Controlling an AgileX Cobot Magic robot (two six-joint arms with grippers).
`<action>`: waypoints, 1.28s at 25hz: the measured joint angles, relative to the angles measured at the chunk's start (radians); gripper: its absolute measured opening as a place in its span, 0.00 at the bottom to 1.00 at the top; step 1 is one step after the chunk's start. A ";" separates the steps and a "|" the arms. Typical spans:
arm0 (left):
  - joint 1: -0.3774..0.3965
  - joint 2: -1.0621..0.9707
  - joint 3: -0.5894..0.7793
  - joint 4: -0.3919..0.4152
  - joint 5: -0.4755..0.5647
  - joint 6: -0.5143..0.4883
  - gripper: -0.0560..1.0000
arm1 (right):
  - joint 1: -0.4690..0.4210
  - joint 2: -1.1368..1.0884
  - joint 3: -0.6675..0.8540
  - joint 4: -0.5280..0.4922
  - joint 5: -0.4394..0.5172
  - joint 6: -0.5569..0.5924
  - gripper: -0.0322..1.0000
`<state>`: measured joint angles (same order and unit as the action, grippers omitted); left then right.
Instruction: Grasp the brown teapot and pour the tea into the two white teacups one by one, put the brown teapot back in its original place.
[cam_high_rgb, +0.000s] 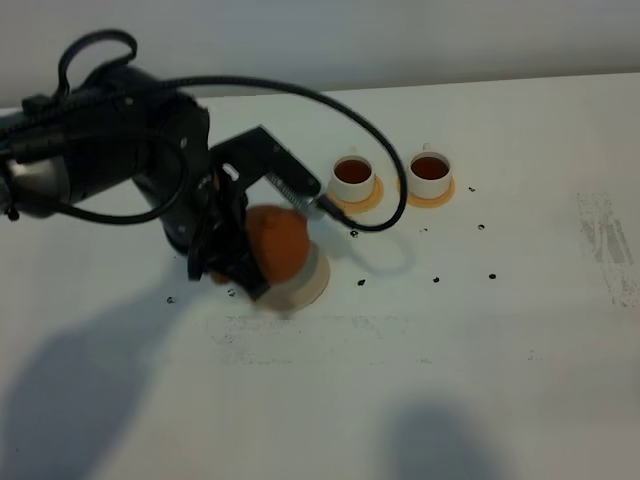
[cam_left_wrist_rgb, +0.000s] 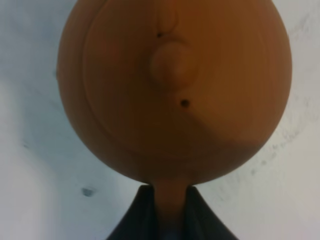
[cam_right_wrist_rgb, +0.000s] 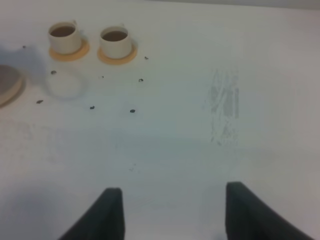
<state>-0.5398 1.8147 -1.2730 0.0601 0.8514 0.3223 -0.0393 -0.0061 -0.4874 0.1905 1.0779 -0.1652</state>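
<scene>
The brown teapot (cam_high_rgb: 278, 243) is at the pale beige disc (cam_high_rgb: 308, 285), just over or on it; I cannot tell which. My left gripper (cam_high_rgb: 232, 262) is shut on the teapot's straight side handle (cam_left_wrist_rgb: 170, 202). In the left wrist view the teapot (cam_left_wrist_rgb: 172, 90) fills the frame, lid knob up, with the dark fingers (cam_left_wrist_rgb: 132, 222) on either side of the handle. The two white teacups (cam_high_rgb: 353, 175) (cam_high_rgb: 430, 172) hold dark tea and stand on orange-tan coasters to the right of the teapot. My right gripper (cam_right_wrist_rgb: 172, 215) is open and empty over bare table; the cups (cam_right_wrist_rgb: 64, 36) (cam_right_wrist_rgb: 116, 40) lie far from it.
A black cable (cam_high_rgb: 380, 160) loops from the left arm over the table close to the nearer cup. Small dark specks (cam_high_rgb: 437, 278) dot the white table. A scuffed patch (cam_high_rgb: 605, 245) marks the right side. The disc's edge (cam_right_wrist_rgb: 7, 85) shows in the right wrist view.
</scene>
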 joint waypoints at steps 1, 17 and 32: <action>0.002 0.000 0.015 -0.004 -0.013 0.000 0.15 | 0.000 0.000 0.000 0.000 0.000 0.000 0.48; 0.037 0.068 0.086 -0.040 -0.175 0.000 0.15 | 0.000 0.000 0.000 0.000 0.000 0.000 0.48; 0.037 0.095 0.086 -0.039 -0.189 0.000 0.15 | 0.000 0.000 0.000 0.000 0.000 0.000 0.48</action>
<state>-0.5031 1.9093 -1.1865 0.0212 0.6619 0.3223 -0.0393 -0.0061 -0.4874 0.1905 1.0779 -0.1652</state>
